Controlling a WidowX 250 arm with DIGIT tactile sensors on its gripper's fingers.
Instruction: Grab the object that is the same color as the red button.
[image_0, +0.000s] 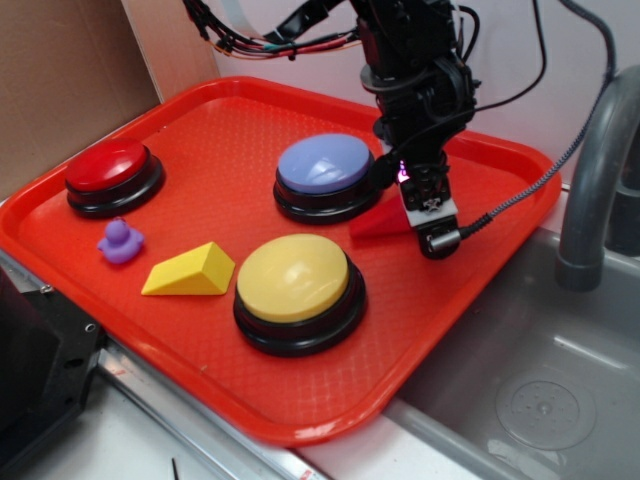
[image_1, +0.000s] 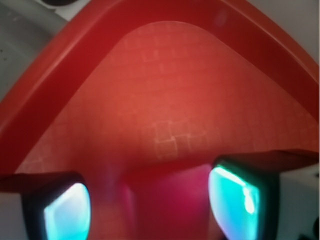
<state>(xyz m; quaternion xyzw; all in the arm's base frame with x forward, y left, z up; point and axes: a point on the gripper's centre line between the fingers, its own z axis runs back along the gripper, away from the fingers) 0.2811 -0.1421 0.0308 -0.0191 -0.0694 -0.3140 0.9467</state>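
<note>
1. Red tray (image_0: 200, 130) holds everything: red button (image_0: 108, 167), lavender-blue button (image_0: 323, 165), yellow button (image_0: 293, 278), yellow wedge (image_0: 190, 271), purple duck (image_0: 119, 240), red wedge (image_0: 380, 222).
2. Landmark = lavender-blue button, mid-tray. Red wedge lies on the tray floor just right-front of it, next to its black base; contact unclear.
3. Yellow button sits directly in front of the landmark. Yellow wedge is front-left of it, just beside the yellow button.
4. Red button is far left of the landmark, near the tray's left rim; duck is in front of that button.
5. End effector (image_0: 415, 215) is down at the red wedge's right end, right of the landmark.
6. Wrist view: both fingers (image_1: 235, 197) are spread, a blurred red mass between them, tray floor (image_1: 170, 100) beyond. Jaws apart, not clamped on anything as far as visible.
7. Grey sink basin (image_0: 540, 400) sits right of the tray, off the landmark's far right.
</note>
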